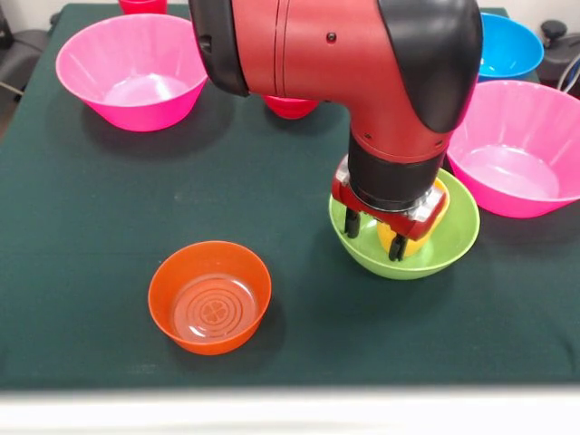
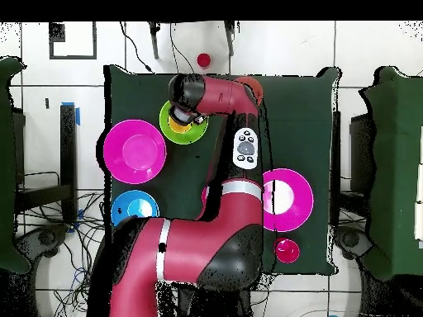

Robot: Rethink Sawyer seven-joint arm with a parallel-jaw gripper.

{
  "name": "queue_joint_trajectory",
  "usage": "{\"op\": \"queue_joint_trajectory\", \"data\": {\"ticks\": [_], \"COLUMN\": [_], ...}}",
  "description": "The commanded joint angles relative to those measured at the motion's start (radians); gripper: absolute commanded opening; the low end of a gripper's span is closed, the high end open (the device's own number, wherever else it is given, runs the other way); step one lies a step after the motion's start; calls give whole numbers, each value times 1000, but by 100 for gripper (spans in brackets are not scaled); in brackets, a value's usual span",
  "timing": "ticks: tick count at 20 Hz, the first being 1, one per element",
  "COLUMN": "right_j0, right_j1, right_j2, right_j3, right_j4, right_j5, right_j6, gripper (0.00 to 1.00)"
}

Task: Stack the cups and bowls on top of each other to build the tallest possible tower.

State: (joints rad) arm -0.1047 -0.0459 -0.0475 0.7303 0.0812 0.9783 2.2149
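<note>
gripper (image 1: 374,240) open around a yellow cup (image 1: 410,231) inside the green bowl (image 1: 453,237), directly beneath the wrist. best practice looks like seating the cup flat at the bowl's centre before letting go. counted: two pink bowls (image 1: 132,71), one blue (image 1: 509,43), one green, one orange bowl (image 1: 209,296) well off to the gripper's side; one cup clearly seen.
</note>
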Motion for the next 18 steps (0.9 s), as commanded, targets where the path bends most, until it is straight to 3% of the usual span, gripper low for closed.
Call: {"op": "queue_joint_trajectory", "data": {"ticks": [1,6,17,18], "right_j0": [18,10,-32,-38], "right_j1": [57,33,-115,-106], "right_j2": [73,76,63,63], "right_j3": [37,50,87,52], "right_j4": [-98,-94,-84,-85], "right_j5": [-58,-41,50,70], "right_j6": [-163,-178,-237,-240], "gripper": [100,100,100,100]}}
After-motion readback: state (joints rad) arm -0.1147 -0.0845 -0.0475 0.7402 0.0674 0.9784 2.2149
